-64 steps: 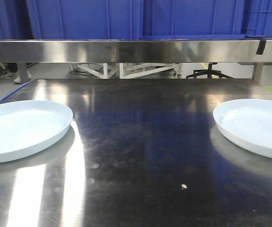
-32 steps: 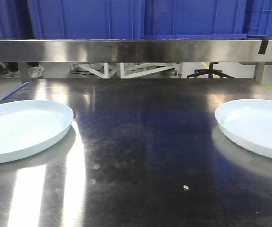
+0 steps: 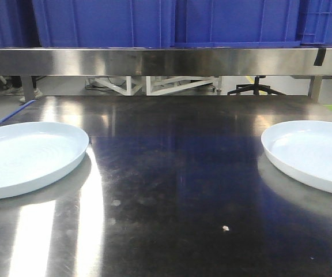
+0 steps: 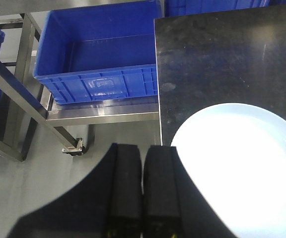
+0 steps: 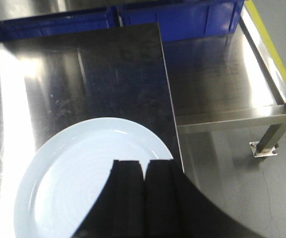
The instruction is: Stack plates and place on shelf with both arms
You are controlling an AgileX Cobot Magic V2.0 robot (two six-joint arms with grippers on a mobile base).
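Front view: your left plate (image 3: 27,158) and right plate (image 3: 313,153) lie at opposite side edges of the desk (image 3: 172,190), unmoved since the earlier frame.
Left wrist view: left tool (image 4: 143,153) fingers together, over the desk's left edge.
Right wrist view: right tool (image 5: 143,166) fingers together, above the right plate.

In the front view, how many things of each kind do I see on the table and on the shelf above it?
Plates: 2, the left plate and the right plate, both on the table
Blue crates on the shelf, each cut off by the frame: 4
Total: 6
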